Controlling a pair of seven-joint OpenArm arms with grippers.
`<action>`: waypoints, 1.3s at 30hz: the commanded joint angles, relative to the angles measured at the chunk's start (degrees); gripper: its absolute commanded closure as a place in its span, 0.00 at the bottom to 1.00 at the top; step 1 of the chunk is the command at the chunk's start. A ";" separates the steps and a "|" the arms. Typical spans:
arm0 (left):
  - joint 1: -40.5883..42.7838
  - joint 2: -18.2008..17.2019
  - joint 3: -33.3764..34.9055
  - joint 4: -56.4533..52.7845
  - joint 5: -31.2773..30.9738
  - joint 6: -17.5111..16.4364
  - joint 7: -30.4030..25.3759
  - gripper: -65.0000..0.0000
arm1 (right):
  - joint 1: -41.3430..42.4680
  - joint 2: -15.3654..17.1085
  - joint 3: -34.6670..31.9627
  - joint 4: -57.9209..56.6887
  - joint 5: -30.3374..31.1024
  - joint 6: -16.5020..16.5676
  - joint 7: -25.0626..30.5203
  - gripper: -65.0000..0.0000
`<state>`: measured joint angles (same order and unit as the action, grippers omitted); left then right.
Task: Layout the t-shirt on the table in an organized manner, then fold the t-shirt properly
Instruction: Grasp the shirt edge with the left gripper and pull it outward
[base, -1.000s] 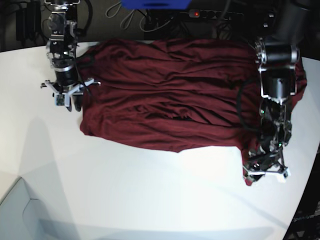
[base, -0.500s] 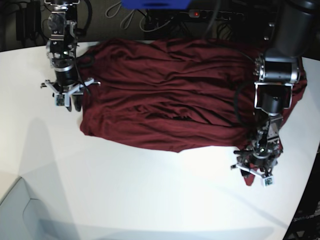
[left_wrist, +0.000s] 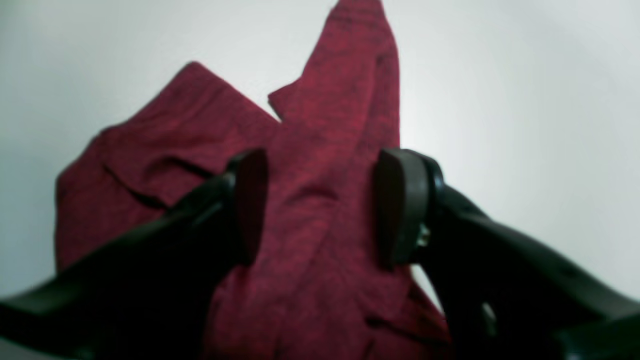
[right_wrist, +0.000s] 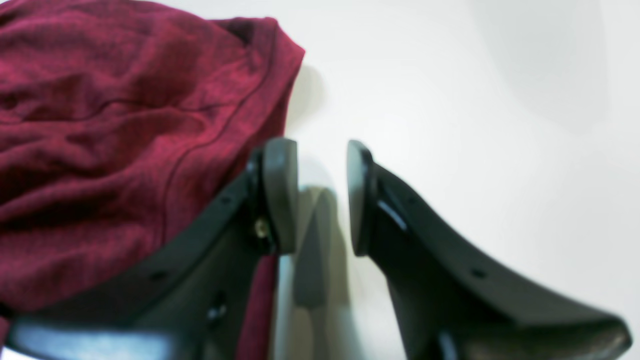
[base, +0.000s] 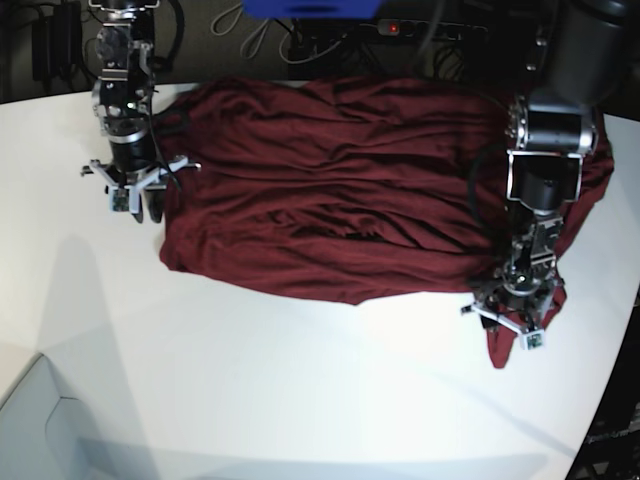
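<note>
Two black grippers work at opposite ends of one dark maroon t-shirt (base: 340, 190), the only cloth in view, which lies spread and wrinkled across the far half of one white table (base: 250, 390). On the right side of the base view, the left gripper (left_wrist: 320, 210) points down over a narrow sleeve-like flap of the shirt that trails toward the table's near edge. Its jaws stand well apart with that strip of fabric running between them; the pads do not appear to press the cloth, so it looks poised around the flap and not gripping it, probably lined up to take hold and pull the piece out flat. On the left side of the base view, the right gripper (right_wrist: 320, 195) sits low at the shirt's other end, its jaws a narrow gap apart with only bare tabletop between them. One finger (right_wrist: 280, 195) is just beside the hemmed edge of the shirt, holding nothing; whether it touches the fabric cannot be told. That placement suggests it is waiting at the edge, ready to pin or catch the hem. Judging by the heavy creases, the shirt is not yet laid out neatly and folding has not begun.
</note>
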<state>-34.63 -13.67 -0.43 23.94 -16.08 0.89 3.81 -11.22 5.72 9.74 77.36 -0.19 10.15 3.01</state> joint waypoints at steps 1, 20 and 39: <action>-1.98 -0.70 -0.15 0.80 -0.23 -0.14 -0.52 0.54 | 0.19 0.48 0.15 1.10 0.23 -0.17 1.70 0.73; 0.04 -0.97 -23.88 11.70 -0.50 -0.14 -0.17 1.00 | -0.07 0.57 0.50 1.10 0.23 -0.17 1.70 0.73; 3.82 -1.05 -34.96 17.95 -0.50 -0.49 -0.08 0.96 | -0.07 0.39 0.15 1.10 0.23 -0.17 1.70 0.73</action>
<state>-29.65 -14.09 -35.48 40.88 -16.51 1.04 5.17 -11.66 5.80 9.78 77.38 -0.16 10.15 3.01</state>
